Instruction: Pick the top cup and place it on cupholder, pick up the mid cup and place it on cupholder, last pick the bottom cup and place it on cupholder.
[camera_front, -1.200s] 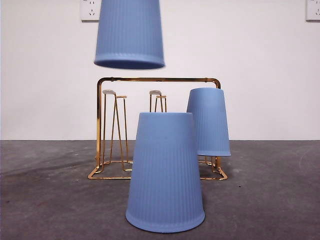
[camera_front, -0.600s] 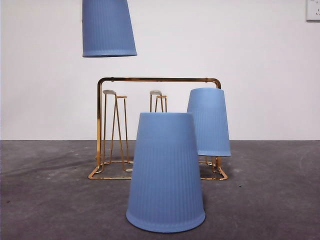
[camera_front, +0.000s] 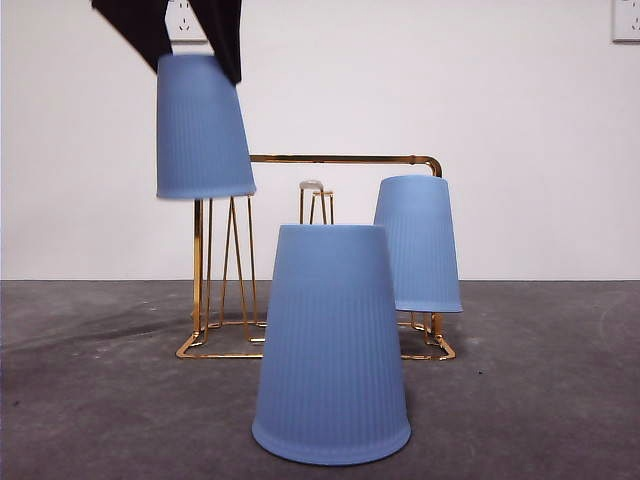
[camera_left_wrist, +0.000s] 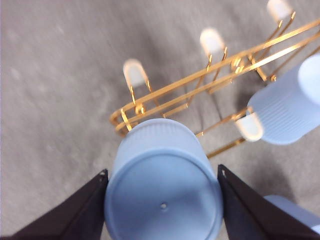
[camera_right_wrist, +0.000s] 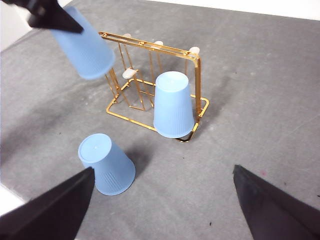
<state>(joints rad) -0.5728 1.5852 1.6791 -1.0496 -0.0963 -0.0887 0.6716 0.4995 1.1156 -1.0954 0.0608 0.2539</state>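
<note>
My left gripper (camera_front: 200, 75) (camera_left_wrist: 161, 172) is shut on an upside-down blue cup (camera_front: 200, 125) (camera_left_wrist: 162, 195) (camera_right_wrist: 85, 47), held in the air at the left end of the gold cupholder (camera_front: 340, 158) (camera_left_wrist: 210, 80) (camera_right_wrist: 150, 47). The cup's rim hides the rack's top left corner and one white-tipped peg in the front view. A second blue cup (camera_front: 417, 245) (camera_left_wrist: 290, 107) (camera_right_wrist: 172, 105) sits upside down on a peg at the rack's right end. A third cup (camera_front: 330, 345) (camera_right_wrist: 107, 162) stands upside down on the table in front of the rack. My right gripper (camera_right_wrist: 160, 170) hangs open, off to the side, holding nothing.
The grey table (camera_front: 540, 380) runs back to a white wall with two sockets (camera_front: 180, 20) (camera_front: 625, 20). Bare white-tipped pegs (camera_left_wrist: 212, 40) (camera_front: 312, 186) stand in the middle of the rack.
The held cup has moved left and come down from above the rack's bar to the level of its left corner. The left gripper's black fingers now show at the top.
</note>
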